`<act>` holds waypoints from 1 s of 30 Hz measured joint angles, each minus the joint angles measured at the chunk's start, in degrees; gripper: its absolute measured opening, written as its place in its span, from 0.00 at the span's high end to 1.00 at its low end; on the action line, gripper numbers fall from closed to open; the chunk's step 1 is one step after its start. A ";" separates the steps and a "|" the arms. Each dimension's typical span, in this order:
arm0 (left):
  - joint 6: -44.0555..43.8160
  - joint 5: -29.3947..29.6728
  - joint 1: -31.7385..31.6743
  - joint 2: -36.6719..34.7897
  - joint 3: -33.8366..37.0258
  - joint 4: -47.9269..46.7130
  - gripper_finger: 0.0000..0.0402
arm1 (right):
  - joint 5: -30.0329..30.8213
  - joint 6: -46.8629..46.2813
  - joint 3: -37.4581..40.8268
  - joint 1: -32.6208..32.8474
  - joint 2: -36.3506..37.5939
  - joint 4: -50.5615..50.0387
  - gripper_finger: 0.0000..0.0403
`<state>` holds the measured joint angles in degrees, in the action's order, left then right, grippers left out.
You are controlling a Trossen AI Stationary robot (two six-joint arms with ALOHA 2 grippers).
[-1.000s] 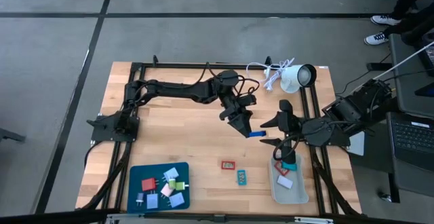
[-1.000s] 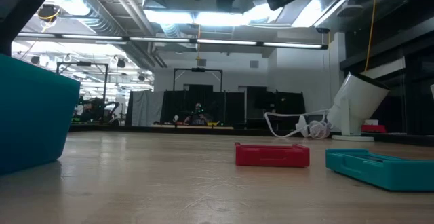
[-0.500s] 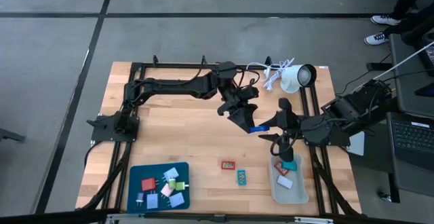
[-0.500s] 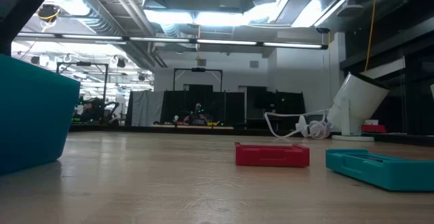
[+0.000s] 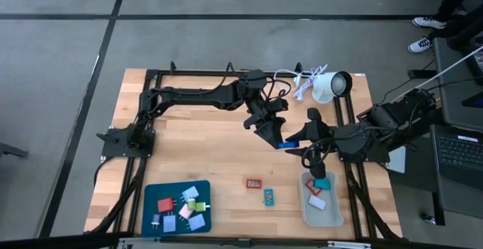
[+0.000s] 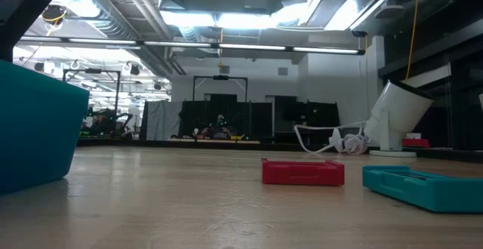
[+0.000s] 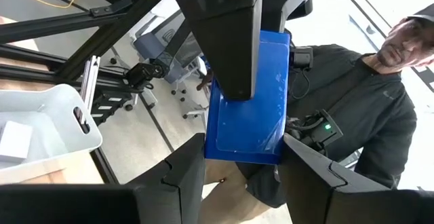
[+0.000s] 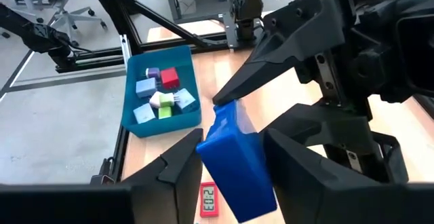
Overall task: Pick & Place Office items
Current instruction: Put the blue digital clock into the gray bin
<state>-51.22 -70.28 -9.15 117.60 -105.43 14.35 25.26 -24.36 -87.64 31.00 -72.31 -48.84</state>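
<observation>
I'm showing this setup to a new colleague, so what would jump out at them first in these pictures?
Mid-air over the table's centre-right, the left gripper grips one blue piece as the right gripper closes on it, a hand-over between the arms. Next, the blue tray of small colourful pieces at the near left edge, and the white bin near right. A white lamp lies at the far right.

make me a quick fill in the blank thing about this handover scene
1. The left gripper grips one ___ piece in mid-air as the right gripper closes on it.
2. The red piece lies on the bare ___, in neither tray.
3. The white tray lies on the ___ arm's side of the table; the blue tray is opposite.

Missing words: blue; table; right
</observation>
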 joint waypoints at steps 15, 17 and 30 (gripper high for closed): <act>-0.06 -0.48 -0.02 0.00 0.02 -0.16 0.58 | -1.53 4.06 0.00 -1.41 0.00 -0.35 0.85; 1.71 -0.12 -0.41 0.00 0.02 -1.63 0.54 | -2.60 1.98 0.00 -1.48 0.02 -1.02 0.86; 33.61 6.76 -10.54 0.02 0.04 -38.45 0.62 | -15.21 -19.72 2.55 4.61 0.02 -20.26 0.86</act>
<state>-17.61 -63.52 -19.69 117.62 -105.38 -24.10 10.05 -44.08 -85.08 35.61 -72.29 -69.10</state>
